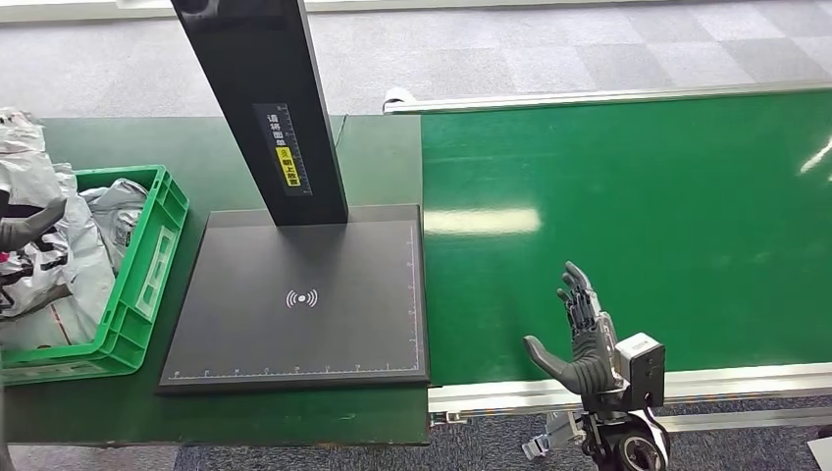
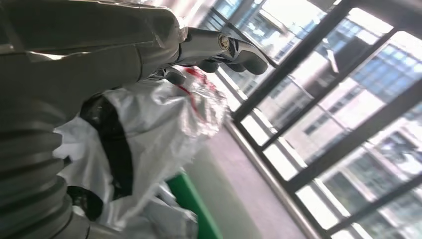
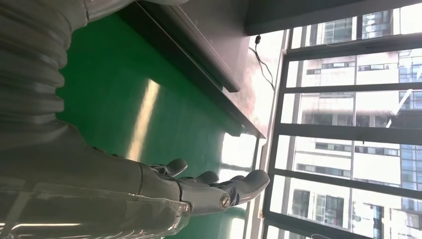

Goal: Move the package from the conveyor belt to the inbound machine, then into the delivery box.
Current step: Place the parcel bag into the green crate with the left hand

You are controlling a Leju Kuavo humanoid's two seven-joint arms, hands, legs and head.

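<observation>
Package [image 1: 49, 257]: several silver-grey plastic mailer bags are seen heaped in and above one green slatted crate [image 1: 147, 285] at the left end of the desk [image 1: 108, 137]; an exact count cannot be made from the crumpled pile. Glossy, wrinkled film with black and red printing is noted on the bags. In the left wrist view, one such bag [image 2: 149, 129] is seen lying under the left hand [image 2: 214, 52]; the fingers are stretched out over it, but whether it is actually gripped cannot be told. In the head view, the left hand [image 1: 27, 226] is found at the picture's left edge, over the crate's contents.

One inbound machine is recorded beside the crate: a flat, matte black square platform [image 1: 299, 299] with ruler markings along its edges and a white wireless symbol at its centre, plus a black upright post [image 1: 265, 98] bearing a yellow label.

One conveyor belt [image 1: 638, 216], smooth glossy green with silver side rails, is seen to the right. The right hand [image 1: 579, 339] is held over the belt's near edge, fingers spread, nothing held.
</observation>
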